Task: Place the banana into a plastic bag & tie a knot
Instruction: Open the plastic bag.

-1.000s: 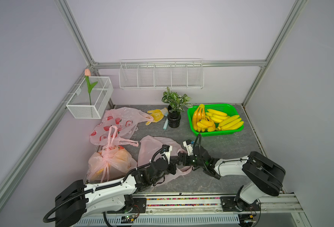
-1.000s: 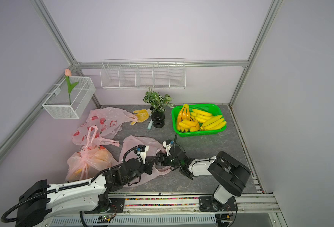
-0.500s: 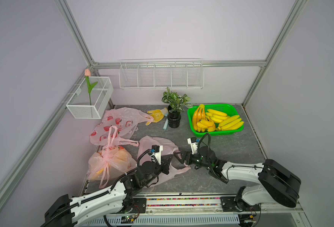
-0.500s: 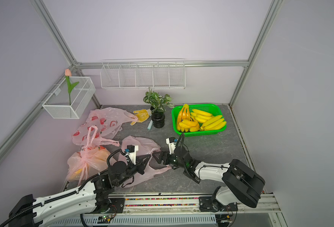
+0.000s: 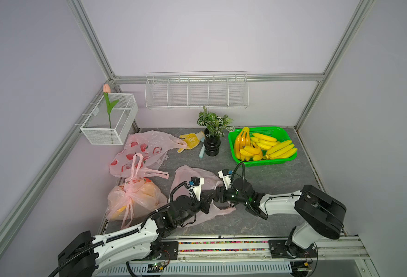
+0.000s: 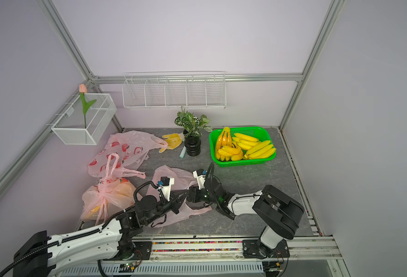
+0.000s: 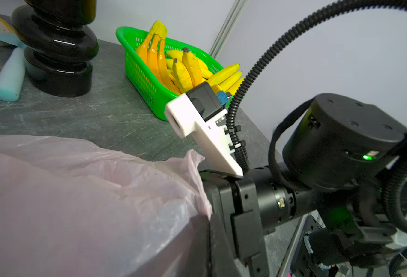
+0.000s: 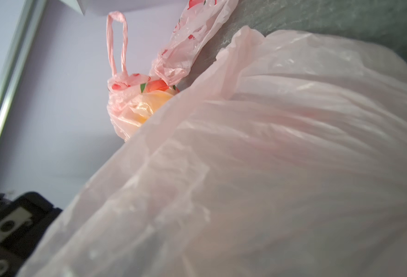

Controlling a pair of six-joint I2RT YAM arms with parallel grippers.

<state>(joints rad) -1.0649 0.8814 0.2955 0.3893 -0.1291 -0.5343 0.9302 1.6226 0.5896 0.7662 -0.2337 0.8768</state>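
Since half a sec ago the L arm has pushed fwd again and the R arm's elbow has swung in. L gripper and R gripper now sit tip to tip over the plain pink bag, front-centre of the tabletop, which is grey w/ a stone-like vein pattern.

The bag is thin, semi-clear film, crinkled and limp, raised and draped at the gripper tips. L gripper's jaws are closed. In the left wrist view the film bunches right at its tips and looks pinched. R gripper's black body touches the film's edge. The right wrist view is filled w/ film, so can't tell how its jaws stand.

Bananas are smooth and curved: a deep orange-yellow bunch plus paler yellow ones. All are in the green basket, perforated plastic, back right, apart from the bag.

To the L:
- tied bag, same pink film w/ red fruit print, knotted, bulging w/ sth yellow
- flat bag, same print, behind it

Back centre:
- yellow knit glove, its print too small to read
- glossy black ribbed vase w/ a leafy plant
- pale blue foam stick, touching the vase

Back wall: white wire shelf. L wall: white wire box w/ a pink tulip.
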